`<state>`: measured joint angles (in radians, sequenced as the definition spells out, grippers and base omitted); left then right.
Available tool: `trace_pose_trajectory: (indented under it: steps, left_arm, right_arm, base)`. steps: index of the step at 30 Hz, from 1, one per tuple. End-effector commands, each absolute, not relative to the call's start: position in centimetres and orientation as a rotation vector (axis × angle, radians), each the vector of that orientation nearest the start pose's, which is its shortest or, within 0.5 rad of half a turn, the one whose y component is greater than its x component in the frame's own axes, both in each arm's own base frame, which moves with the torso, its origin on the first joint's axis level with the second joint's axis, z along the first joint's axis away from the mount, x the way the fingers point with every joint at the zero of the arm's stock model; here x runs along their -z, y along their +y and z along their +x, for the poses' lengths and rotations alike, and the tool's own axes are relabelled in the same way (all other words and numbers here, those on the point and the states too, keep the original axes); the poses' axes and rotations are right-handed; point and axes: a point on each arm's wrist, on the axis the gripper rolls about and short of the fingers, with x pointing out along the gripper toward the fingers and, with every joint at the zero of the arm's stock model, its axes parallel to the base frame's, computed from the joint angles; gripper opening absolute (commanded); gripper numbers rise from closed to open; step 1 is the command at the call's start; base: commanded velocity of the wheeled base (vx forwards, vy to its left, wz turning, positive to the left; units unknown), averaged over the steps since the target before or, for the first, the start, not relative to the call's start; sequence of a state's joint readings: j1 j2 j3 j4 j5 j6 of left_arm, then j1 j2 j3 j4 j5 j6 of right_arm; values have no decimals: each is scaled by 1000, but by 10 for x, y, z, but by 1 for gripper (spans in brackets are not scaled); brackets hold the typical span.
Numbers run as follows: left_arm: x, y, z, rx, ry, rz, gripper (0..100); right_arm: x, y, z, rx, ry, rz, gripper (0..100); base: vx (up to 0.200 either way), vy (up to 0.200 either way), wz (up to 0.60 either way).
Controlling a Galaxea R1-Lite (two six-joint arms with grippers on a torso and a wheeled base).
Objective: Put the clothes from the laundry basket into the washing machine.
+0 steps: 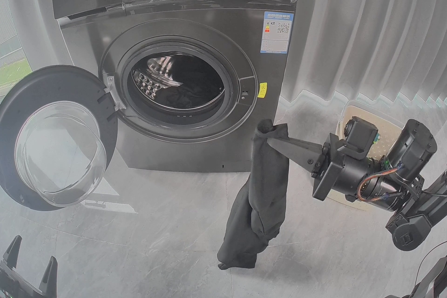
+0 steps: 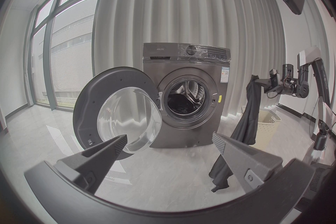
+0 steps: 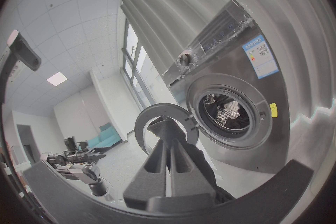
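1 washing machine [image 1: 186, 10], 1 basket [image 1: 368, 109], 1 garment [image 1: 265, 182] (hanging)

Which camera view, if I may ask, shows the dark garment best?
Head view: the whole dark garment hangs from the right gripper. The left wrist view shows it smaller, farther off; the right wrist view, mostly the pinched top.

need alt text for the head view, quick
The right gripper pinches the top of a dark garment, which hangs limp in front of a grey washing machine. The machine's round door stands wide open to the left, and a beige laundry basket sits on the floor behind the right arm.
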<state>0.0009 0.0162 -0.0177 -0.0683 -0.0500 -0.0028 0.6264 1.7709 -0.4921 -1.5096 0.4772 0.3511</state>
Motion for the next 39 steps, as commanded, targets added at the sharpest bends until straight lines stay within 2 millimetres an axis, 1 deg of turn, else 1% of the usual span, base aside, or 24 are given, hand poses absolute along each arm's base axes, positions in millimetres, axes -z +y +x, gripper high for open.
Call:
trace_pose_trajectory:
  steps: [1,4,6,9,10,11,12,14,15,16,17,18,19,20,21,25,26,27,28,29,32,33,34,39]
  left_arm:
    - [-82,-1,-23,51,-64,2,100]
    - [-83,-1,-23,63,-64,-3,100]
    - [-84,-2,-24,85,-71,-11,100]
    - [-109,-3,-26,132,-111,-24,100]
    - [-112,-3,-26,134,-114,-27,100]
    - [-131,-3,-26,156,-128,-35,100]
    - [-141,-3,-23,179,-122,-35,100]
    - [-143,-3,-22,186,-117,-36,100]
    - [-164,-3,-7,261,-91,-44,100]
    - [-172,-4,1,289,-85,-47,100]
    - [-178,-5,9,312,-83,-50,100]
    - [-178,-5,9,312,-83,-50,100]
    - [-192,-9,31,348,-69,-50,100]
    - [-195,-11,38,356,-61,-48,100]
    - [-198,-15,52,377,-42,-47,100]
    - [-198,-27,85,435,14,-42,100]
    - [-198,-28,85,439,16,-43,100]
    - [-194,-35,96,479,58,-43,100]
    - [-193,-36,97,480,61,-43,100]
    - [-188,-42,106,511,104,-39,100]
    - [-182,-50,119,533,145,-36,100]
    - [-182,-50,119,533,145,-36,100]
    - [-179,-58,133,550,165,-32,100]
    - [-165,-79,166,588,189,-20,100]
  right_arm:
    - [-162,181,221,-1093,2,308,0]
    - [-161,183,223,-1027,2,290,0]
    - [-166,188,222,-993,-21,299,0]
    - [-177,200,226,-937,-73,324,0]
    - [-177,202,228,-928,-74,326,0]
    - [-175,210,232,-886,-66,337,0]
    - [-174,216,233,-874,-66,343,0]
    - [-174,217,232,-873,-67,344,0]
    - [-172,227,233,-870,-72,353,0]
    - [-173,231,232,-880,-75,356,0]
    - [-174,232,231,-885,-77,359,0]
    - [-174,232,231,-885,-77,359,0]
    - [-178,235,232,-888,-89,377,0]
    - [-180,235,232,-889,-92,385,0]
    - [-183,236,233,-891,-99,401,0]
    - [-192,238,235,-896,-116,442,0]
    - [-192,238,236,-896,-115,444,0]
    - [-196,239,237,-899,-126,454,0]
    - [-196,239,237,-899,-127,454,0]
    - [-200,240,238,-903,-140,460,0]
    - [-204,243,240,-907,-156,466,0]
    - [-204,243,240,-907,-156,466,0]
    - [-207,244,240,-912,-163,473,0]
    - [-210,244,239,-919,-153,510,0]
  base:
    - [0,0,0]
    - [0,0,0]
    - [0,0,0]
    - [0,0,0]
    - [0,0,0]
    - [0,0,0]
    - [0,0,0]
    - [0,0,0]
    - [0,0,0]
    - [0,0,0]
    - [0,0,0]
    - [0,0,0]
    - [0,0,0]
    - [0,0,0]
    - [0,0,0]
    - [0,0,0]
    - [0,0,0]
    - [0,0,0]
    - [0,0,0]
    - [0,0,0]
    - [0,0,0]
    - [0,0,0]
    - [0,0,0]
    - [0,0,0]
